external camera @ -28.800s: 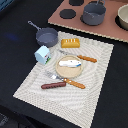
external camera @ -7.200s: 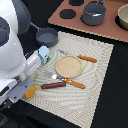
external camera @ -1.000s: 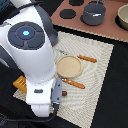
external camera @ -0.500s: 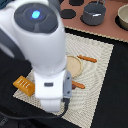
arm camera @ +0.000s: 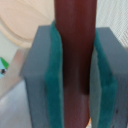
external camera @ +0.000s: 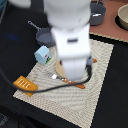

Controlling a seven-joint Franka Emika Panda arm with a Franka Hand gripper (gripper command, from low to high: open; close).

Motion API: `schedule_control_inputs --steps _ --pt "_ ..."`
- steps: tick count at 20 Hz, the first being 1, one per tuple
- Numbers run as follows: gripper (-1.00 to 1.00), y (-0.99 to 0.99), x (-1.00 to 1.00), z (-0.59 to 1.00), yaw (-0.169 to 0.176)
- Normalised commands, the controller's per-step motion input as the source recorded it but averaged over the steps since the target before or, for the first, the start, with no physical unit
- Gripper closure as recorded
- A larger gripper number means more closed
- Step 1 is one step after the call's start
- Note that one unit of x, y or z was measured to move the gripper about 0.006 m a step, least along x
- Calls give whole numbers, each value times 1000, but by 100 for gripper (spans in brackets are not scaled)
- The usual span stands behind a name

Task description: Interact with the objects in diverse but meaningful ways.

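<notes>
In the wrist view my gripper is shut on the red-brown sausage, which lies level between the green pads. In the exterior view my blurred arm hangs over the round tan plate and hides the gripper and sausage. The ridged orange bread loaf lies at the mat's left corner. The pale blue carton stands left of the arm. The grey pan sits behind it. The fish is hidden.
A woven beige mat covers the black table. An orange knife handle and a fork lie by the plate. A brown board at the back right carries a dark pot and a bowl.
My arm has swung from the mat's front left toward the exterior view's right, over the plate. The sausage no longer lies on the mat.
</notes>
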Motion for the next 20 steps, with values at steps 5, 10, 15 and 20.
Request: schedule_control_inputs --steps 5,10,15,20 --pt "100 779 -172 64 45" --pt "100 771 -245 0 45" --pt "100 755 -384 0 46" --pt "100 693 -575 0 56"
